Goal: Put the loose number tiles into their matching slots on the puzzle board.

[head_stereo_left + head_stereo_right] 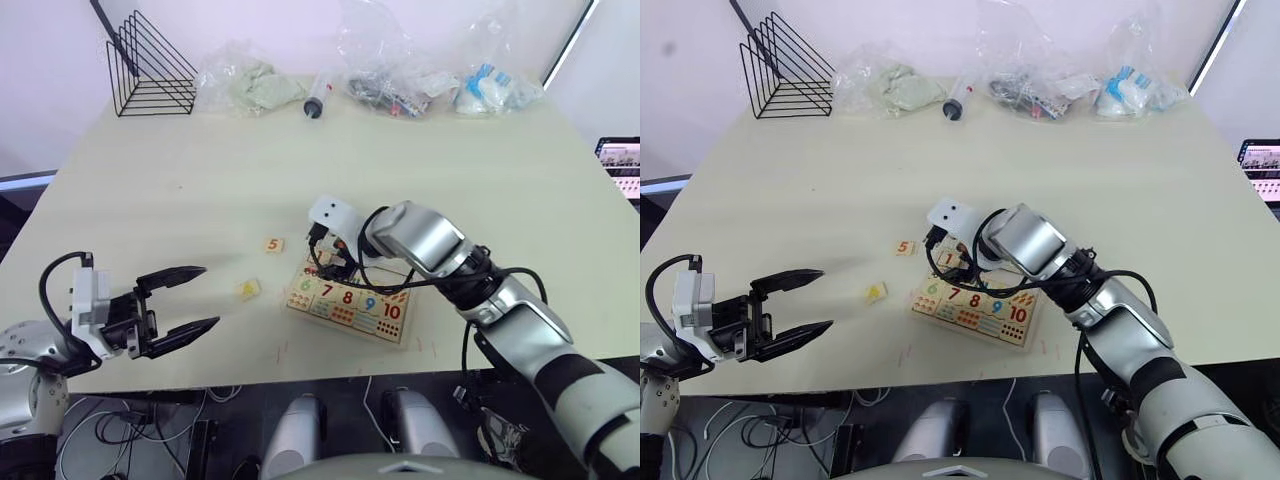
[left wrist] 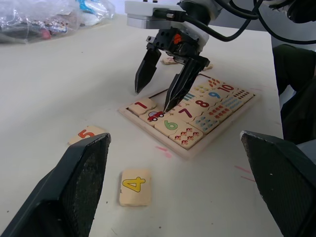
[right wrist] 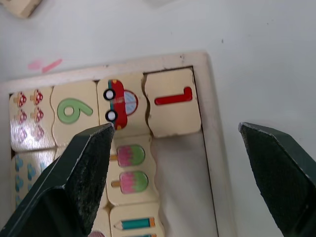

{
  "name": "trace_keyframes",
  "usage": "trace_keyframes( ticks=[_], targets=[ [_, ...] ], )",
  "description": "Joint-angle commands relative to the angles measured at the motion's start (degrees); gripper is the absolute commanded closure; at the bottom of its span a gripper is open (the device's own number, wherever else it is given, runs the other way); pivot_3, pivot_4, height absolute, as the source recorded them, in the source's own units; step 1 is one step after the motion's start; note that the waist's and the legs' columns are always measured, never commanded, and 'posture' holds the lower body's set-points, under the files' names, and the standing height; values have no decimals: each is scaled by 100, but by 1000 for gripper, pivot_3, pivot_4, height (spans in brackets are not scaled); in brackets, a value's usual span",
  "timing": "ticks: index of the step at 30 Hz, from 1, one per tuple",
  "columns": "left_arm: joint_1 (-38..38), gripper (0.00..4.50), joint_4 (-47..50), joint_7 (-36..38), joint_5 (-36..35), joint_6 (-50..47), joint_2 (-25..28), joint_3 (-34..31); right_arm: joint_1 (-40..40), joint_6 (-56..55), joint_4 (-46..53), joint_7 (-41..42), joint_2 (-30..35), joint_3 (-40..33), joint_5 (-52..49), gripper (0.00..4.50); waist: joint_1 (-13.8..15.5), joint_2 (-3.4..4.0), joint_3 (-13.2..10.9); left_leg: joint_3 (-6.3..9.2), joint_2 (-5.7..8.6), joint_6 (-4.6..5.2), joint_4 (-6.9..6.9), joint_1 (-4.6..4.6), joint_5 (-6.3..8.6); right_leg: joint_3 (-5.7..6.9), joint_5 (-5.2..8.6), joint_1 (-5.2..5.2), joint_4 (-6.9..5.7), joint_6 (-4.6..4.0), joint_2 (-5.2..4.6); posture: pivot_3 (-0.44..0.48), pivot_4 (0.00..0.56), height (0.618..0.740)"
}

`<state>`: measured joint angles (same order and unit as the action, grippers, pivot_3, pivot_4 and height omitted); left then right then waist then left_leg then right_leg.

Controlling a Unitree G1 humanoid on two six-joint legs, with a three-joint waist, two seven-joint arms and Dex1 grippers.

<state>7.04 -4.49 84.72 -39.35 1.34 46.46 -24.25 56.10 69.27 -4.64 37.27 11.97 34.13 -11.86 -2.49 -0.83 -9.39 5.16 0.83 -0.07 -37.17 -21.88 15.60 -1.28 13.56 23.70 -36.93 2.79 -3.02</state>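
Observation:
The puzzle board (image 1: pixel 347 322) lies near the table's front edge, right of centre, with coloured numbers 6 to 10 in its lower row. My right gripper (image 1: pixel 335 264) hangs open just above the board's upper left corner. Below it the red 1 tile (image 3: pixel 173 103) sits in the corner slot, slightly crooked, and the slot (image 3: pixel 183 182) beside it is bare. Two loose tiles lie on the table left of the board: an orange 5 (image 1: pixel 273 244) and a yellow 4 (image 1: pixel 248 289). My left gripper (image 1: pixel 209 296) is open and empty, left of the 4 tile.
A black wire rack (image 1: pixel 150 65) stands at the back left. Clear plastic bags (image 1: pixel 250 85) with oddments and a syringe-like tube (image 1: pixel 318 97) line the far edge. A screen (image 1: pixel 620 165) sits off the table's right side.

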Motion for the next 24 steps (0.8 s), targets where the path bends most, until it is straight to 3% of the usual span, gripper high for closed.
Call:
trace_keyframes(
  ticks=[1, 4, 7, 14, 24],
  targets=[
    [-15, 0, 47, 26, 12, 49, -5, -124, -95, -355, 415, 85, 77, -241, -36, 270, 1, -2, 1, 0, 0, 0, 0, 0, 0, 0, 0, 0, 0, 0, 0, 0, 150, 740],
    [-46, 0, 22, 35, 19, 44, 6, -113, -343, -692, 585, 117, 129, -389, -58, 270, 1, -6, 4, -1, 0, 0, 0, 0, 0, -1, 0, 0, 0, 0, 0, 0, 150, 740],
    [-81, 0, 14, 36, 22, 32, 16, -102, -539, -954, 670, 135, 167, -482, -36, 1093, 5, -12, 7, -2, 0, 0, 0, 0, 0, -1, 0, -1, 0, 0, 0, 0, 150, 740],
    [-109, 0, 12, 47, 26, 15, 34, -107, -776, -1522, 588, 182, 275, -419, 159, 4432, 2, -16, 9, -1, -1, 0, -1, 1, 0, -1, 0, -1, 0, 0, 0, 0, 150, 740],
    [-129, 0, 12, 63, 40, -6, 47, -136, -871, -1436, 519, 378, 413, -268, 333, 4432, 5, -19, 12, -2, -1, 0, -1, 1, 0, -1, 0, -2, 0, 0, 0, 0, 150, 740]
  ],
)
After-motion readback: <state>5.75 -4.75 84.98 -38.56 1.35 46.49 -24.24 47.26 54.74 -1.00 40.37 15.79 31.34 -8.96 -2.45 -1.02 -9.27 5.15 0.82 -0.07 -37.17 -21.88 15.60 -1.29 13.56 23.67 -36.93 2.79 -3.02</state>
